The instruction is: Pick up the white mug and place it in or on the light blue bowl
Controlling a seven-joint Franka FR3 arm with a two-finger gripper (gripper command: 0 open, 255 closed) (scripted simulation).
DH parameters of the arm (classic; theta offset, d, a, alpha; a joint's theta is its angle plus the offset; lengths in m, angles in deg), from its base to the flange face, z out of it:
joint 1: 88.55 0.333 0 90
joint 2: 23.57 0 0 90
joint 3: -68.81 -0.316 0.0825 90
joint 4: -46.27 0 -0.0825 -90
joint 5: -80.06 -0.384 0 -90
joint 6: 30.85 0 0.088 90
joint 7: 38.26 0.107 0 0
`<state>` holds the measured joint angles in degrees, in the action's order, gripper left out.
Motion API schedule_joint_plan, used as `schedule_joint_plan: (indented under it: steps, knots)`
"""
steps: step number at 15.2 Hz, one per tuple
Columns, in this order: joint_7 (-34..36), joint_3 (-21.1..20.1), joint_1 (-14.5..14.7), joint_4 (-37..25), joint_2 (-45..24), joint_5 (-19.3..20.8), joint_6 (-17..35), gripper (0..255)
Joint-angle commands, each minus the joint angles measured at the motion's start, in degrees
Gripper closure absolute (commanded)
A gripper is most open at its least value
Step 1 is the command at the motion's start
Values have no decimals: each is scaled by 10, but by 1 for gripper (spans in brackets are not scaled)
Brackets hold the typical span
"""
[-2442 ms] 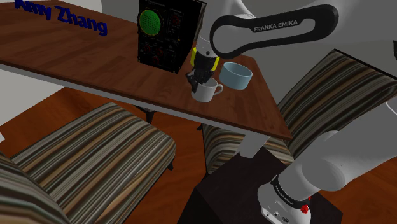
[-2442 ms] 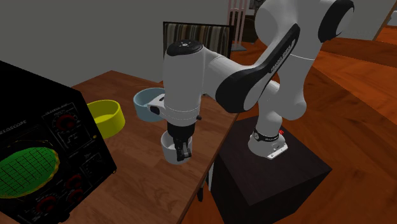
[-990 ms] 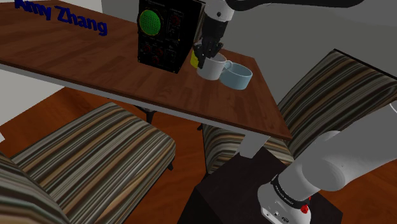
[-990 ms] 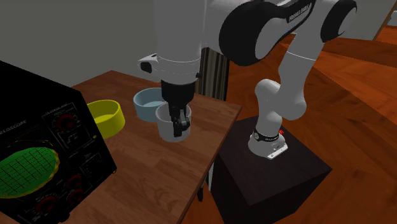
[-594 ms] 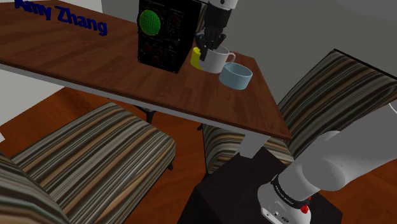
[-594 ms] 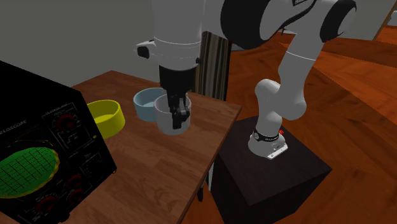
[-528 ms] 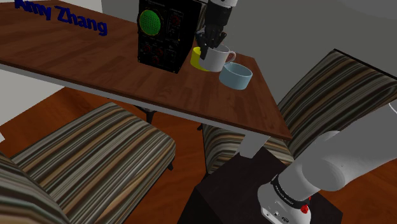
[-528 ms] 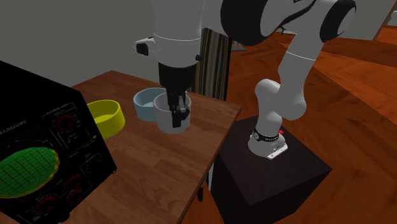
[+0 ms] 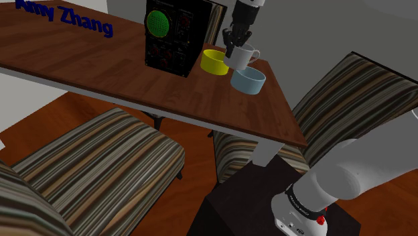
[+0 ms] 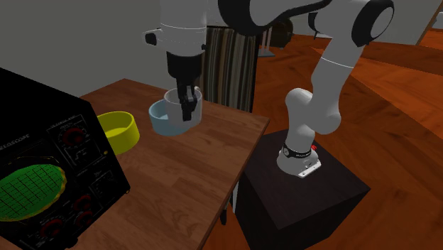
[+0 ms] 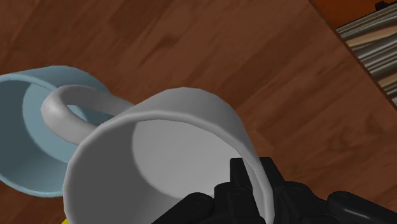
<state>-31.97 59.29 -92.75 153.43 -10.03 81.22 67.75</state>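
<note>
Apparently "Amy Zhang" on the table (image 9: 87, 60)

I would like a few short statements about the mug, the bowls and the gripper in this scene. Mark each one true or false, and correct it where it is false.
1. The gripper is shut on the wall of the white mug. True.
2. The mug stands on the table. False: it is held in the air, close above the light blue bowl.
3. The yellow bowl stands between the black instrument and the light blue bowl. True.
4. The mug is full of dark liquid. False: the wrist view shows its inside bare and pale.
5. The instrument has a round green screen. True.
</note>
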Motion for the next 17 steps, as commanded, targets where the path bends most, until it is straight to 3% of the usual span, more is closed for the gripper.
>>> schedule_joint_plan:
  steps: [1,17]
  knots:
    - [-27,17,-10,-3,-2,2,0,255]
    - [-230,140,-92,-88,-81,5,0,255]
